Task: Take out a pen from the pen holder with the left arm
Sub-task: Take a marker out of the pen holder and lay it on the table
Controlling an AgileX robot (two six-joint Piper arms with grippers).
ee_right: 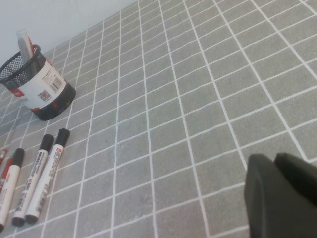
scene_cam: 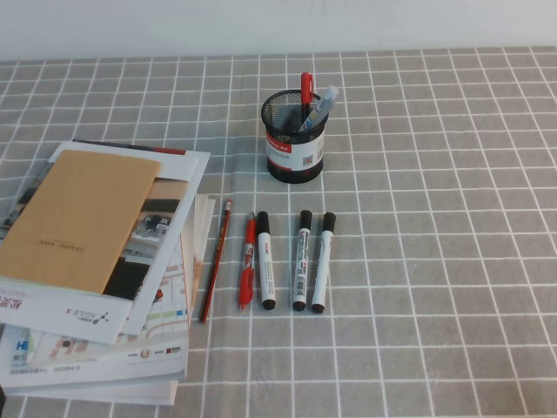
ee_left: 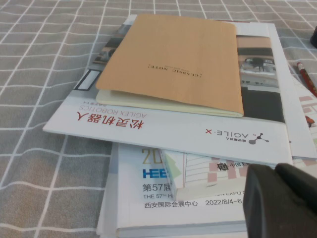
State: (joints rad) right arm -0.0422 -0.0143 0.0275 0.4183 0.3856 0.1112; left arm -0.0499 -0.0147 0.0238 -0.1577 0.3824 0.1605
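Note:
A black mesh pen holder (scene_cam: 295, 139) stands upright at the back middle of the table, also seen in the right wrist view (ee_right: 37, 82). A red pen (scene_cam: 306, 87) and a white marker with a clear cap (scene_cam: 320, 106) stick out of it. Only a sliver of my left gripper shows in the high view. My left gripper (ee_left: 275, 171) is shut with nothing in it, low over the near end of a stack of brochures (ee_left: 198, 134), far from the holder. My right gripper (ee_right: 275, 158) is shut and empty above bare tablecloth, off to the holder's right.
A brown notebook (scene_cam: 83, 218) lies on top of the brochure stack (scene_cam: 130, 348) at the left front. In front of the holder lie a red pencil (scene_cam: 216, 261), a red pen (scene_cam: 248, 261) and three white markers (scene_cam: 301, 259) side by side on the grey checked cloth.

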